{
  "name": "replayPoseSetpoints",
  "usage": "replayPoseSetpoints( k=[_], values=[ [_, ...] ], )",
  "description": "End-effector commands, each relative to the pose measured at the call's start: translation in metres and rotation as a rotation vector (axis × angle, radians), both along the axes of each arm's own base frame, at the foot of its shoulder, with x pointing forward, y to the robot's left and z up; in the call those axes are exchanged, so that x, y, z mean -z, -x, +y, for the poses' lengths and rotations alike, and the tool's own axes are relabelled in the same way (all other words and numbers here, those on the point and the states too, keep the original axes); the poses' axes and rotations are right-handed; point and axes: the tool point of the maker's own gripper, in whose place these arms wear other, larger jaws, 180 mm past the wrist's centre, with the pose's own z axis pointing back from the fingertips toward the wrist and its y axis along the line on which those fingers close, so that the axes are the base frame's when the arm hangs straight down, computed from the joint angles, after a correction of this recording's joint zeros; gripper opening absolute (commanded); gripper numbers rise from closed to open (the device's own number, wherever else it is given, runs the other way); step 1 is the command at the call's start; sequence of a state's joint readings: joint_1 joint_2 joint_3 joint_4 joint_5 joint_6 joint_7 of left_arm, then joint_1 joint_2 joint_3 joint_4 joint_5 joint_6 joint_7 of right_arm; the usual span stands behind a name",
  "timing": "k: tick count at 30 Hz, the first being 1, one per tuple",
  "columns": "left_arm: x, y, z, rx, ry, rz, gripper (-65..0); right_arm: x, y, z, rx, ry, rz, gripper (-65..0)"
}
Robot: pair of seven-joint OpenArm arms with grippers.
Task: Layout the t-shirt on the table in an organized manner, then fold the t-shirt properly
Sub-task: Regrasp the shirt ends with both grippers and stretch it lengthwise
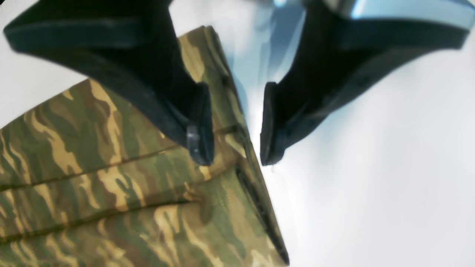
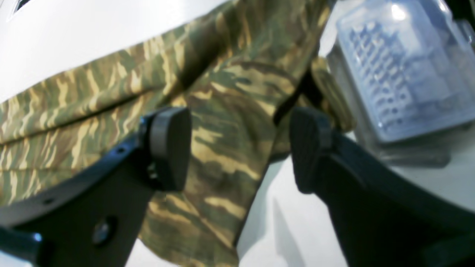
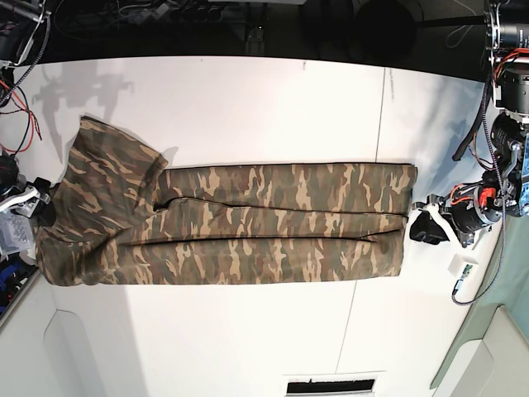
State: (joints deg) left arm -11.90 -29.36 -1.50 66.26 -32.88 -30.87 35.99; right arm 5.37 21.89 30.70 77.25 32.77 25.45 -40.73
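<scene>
my left gripper [image 1: 236,146] has its jaws apart with nothing between them; the two black fingertips [image 1: 200,141] hang over the edge of the t-shirt [image 1: 111,178], one tip above the camouflage cloth and the other above bare white table [image 1: 371,167]. in the base view this gripper [image 3: 426,227] sits just beside the shirt's right end, close to the hem but clear of the fabric.

my right gripper [image 2: 241,148] is spread wide as well, its ribbed black pads [image 2: 169,144] held above the t-shirt [image 2: 230,111], with a gap between each pad and the cloth. a clear plastic box [image 2: 404,70] on the table shows beyond the far pad. in the base view this end is at the left edge, where the shirt [image 3: 264,223] bunches wider and reaches the table's edge.

the t-shirt lies stretched out in a long band across the middle of the table [image 3: 264,107], folded lengthwise into layered strips, with a thin dark seam line [image 3: 382,107] crossing the tabletop near its right end.
</scene>
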Motion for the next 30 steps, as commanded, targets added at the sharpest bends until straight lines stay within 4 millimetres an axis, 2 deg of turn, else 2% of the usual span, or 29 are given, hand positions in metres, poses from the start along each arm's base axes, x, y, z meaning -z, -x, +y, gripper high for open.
replayPoseSetpoints(
  k=[1,4,6,9,14,16,18,19,21,22,25,30],
  values=[
    [-0.01,-0.004,0.004,0.003,-0.001,-0.028,-40.3,-0.006,0.004,-0.009,0.009,0.009,-0.023,-24.3],
    [0.01,0.016,0.006,-0.011,-0.002,0.024,-40.3,0.019,0.034,-0.002,0.011,-0.025,0.044,-24.3],
    [0.018,0.024,0.011,-0.053,-0.008,0.022,-40.3,0.031,0.045,0.006,0.021,-0.048,0.057,-24.3],
    [0.028,0.029,0.016,-0.097,-0.044,0.022,-40.3,0.04,0.047,0.019,0.048,-0.088,0.025,-24.3],
    [0.053,0.043,-0.011,-0.074,-0.054,0.072,-40.9,0.058,0.051,0.036,0.069,-0.127,0.041,-24.6],
    [0.058,0.045,-0.019,-0.064,-0.055,0.085,-48.3,0.062,0.05,0.046,0.076,-0.151,0.042,-29.5],
    [0.06,0.046,-0.022,-0.058,-0.063,0.089,-61.2,0.065,0.049,0.055,0.076,-0.166,0.043,-40.7],
    [0.061,0.046,-0.023,-0.056,-0.065,0.089,-65.0,0.067,0.049,0.058,0.073,-0.163,0.049,-47.7],
    [0.061,0.047,-0.023,-0.056,-0.066,0.091,-65.0,0.069,0.051,0.059,0.067,-0.155,0.058,-60.6],
    [0.061,0.047,-0.022,-0.056,-0.068,0.093,-65.0,0.069,0.052,0.058,0.065,-0.149,0.061,-65.0],
    [0.068,0.058,-0.02,-0.034,-0.087,0.129,-65.0,0.066,0.052,0.057,0.039,-0.144,0.052,-65.0],
    [0.069,0.096,-0.012,0.033,-0.141,0.155,-65.0,0.063,0.067,0.065,-0.001,-0.214,0.056,-65.0]
  ],
)
